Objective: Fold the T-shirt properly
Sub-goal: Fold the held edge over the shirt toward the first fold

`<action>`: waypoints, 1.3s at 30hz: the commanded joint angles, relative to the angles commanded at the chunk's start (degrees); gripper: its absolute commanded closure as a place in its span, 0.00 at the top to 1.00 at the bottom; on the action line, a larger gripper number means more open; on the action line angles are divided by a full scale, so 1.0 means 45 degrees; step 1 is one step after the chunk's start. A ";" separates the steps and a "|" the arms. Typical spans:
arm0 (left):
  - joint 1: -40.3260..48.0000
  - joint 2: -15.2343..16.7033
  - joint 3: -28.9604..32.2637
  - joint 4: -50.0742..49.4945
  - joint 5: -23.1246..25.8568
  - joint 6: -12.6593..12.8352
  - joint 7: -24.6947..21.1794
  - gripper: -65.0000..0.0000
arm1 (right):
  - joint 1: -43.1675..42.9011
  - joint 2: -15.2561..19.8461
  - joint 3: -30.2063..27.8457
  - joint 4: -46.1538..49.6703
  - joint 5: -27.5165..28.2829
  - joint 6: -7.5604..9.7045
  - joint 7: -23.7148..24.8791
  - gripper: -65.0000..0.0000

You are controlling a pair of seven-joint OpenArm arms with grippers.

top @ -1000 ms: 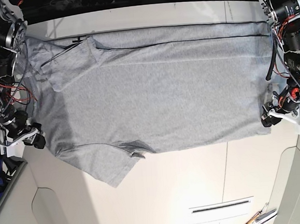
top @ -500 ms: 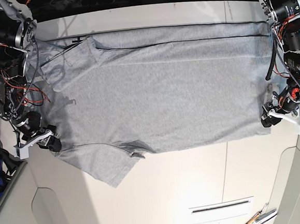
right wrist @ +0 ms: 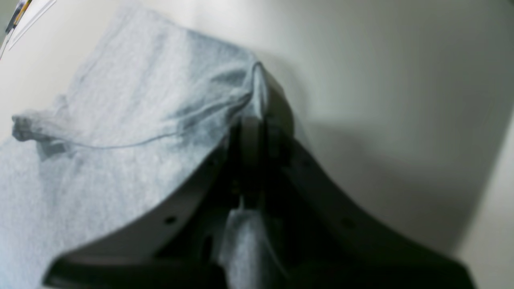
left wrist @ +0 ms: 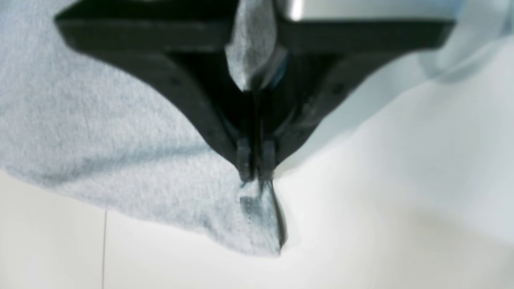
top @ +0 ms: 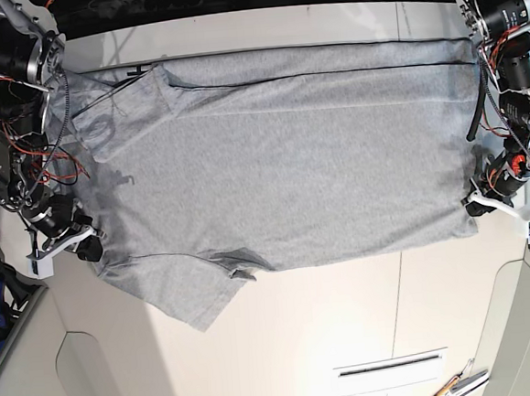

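Now the T-shirt (top: 281, 169) lies flat with its long axis from 9 to 3 o'clock, the left gripper (top: 475, 202) and right gripper (top: 87, 247) each clamped on one near-edge corner.

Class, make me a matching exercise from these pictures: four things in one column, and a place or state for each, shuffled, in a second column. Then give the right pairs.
1. T-shirt
2. left gripper
3. right gripper
4. loose sleeve

A. shut on the hem corner
B. spread flat on the table
C. shut on cloth at the shoulder end
D. sticking out toward the table's near side

Pairs: 1-B, 2-A, 3-C, 4-D
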 joint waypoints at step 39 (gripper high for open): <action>0.4454 -0.1501 -0.0034 0.5678 -0.3298 -0.1319 0.2827 0.00 | -0.5600 0.1545 0.0034 0.7368 0.3050 0.0160 -0.3196 0.00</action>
